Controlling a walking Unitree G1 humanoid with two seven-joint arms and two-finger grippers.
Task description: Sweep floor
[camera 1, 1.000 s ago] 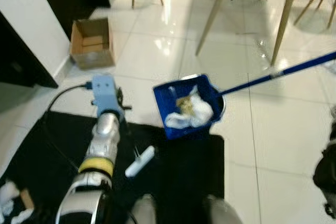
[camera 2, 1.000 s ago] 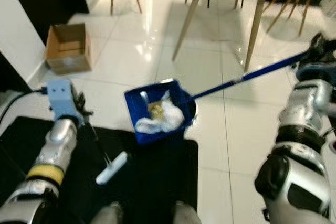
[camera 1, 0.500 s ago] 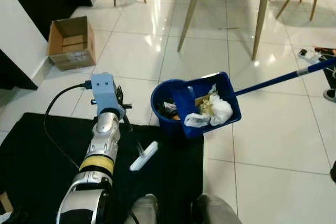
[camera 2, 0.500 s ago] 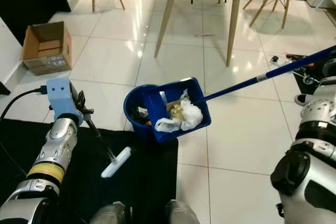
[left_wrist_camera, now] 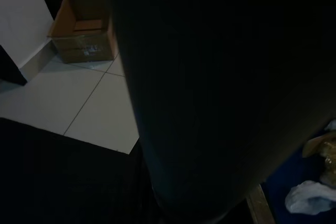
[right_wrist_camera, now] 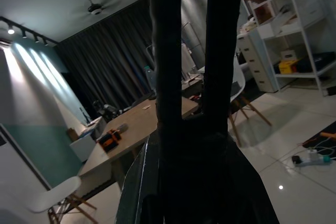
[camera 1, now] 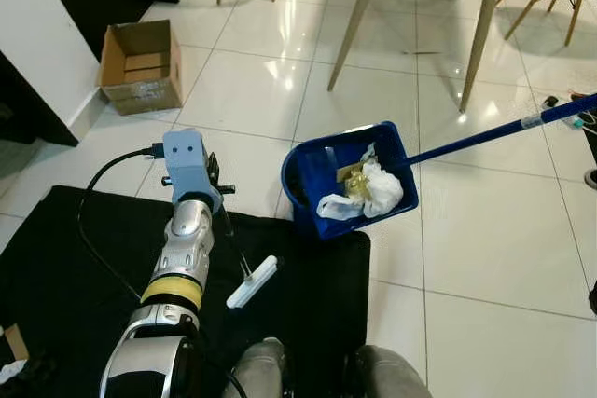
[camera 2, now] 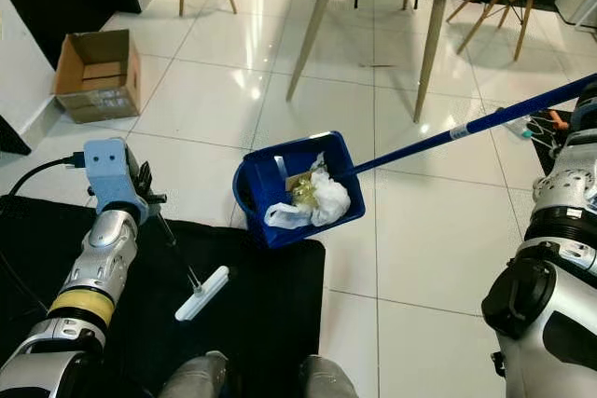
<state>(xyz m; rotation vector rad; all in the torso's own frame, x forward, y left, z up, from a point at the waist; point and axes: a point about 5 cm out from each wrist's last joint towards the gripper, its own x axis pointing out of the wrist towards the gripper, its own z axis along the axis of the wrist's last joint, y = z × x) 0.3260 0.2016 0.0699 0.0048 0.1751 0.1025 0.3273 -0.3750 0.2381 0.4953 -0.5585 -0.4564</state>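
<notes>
A blue dustpan (camera 1: 350, 174) holding white crumpled trash (camera 1: 368, 198) hangs over a blue bin (camera 2: 246, 188), whose rim peeks out on the pan's left side. Its long blue handle (camera 1: 485, 135) runs up to the right, where my right gripper (camera 2: 588, 90) is shut on it at the picture's edge. My left gripper (camera 1: 220, 207) is shut on the thin black stick of a small brush, whose white head (camera 1: 252, 283) rests on the black mat (camera 1: 75, 267). In the left wrist view a dark shape blocks most of the picture.
An open cardboard box (camera 1: 142, 67) sits by the white wall at the far left. Wooden table legs (camera 1: 359, 16) and chair legs stand on the glossy tiles beyond the bin. A power strip with cables (camera 2: 532, 128) lies at the right. My feet (camera 1: 256, 370) stand on the mat.
The dustpan has shifted left over the bin and now covers most of it. The whole view has shifted slightly. My left arm and the brush have kept their place.
</notes>
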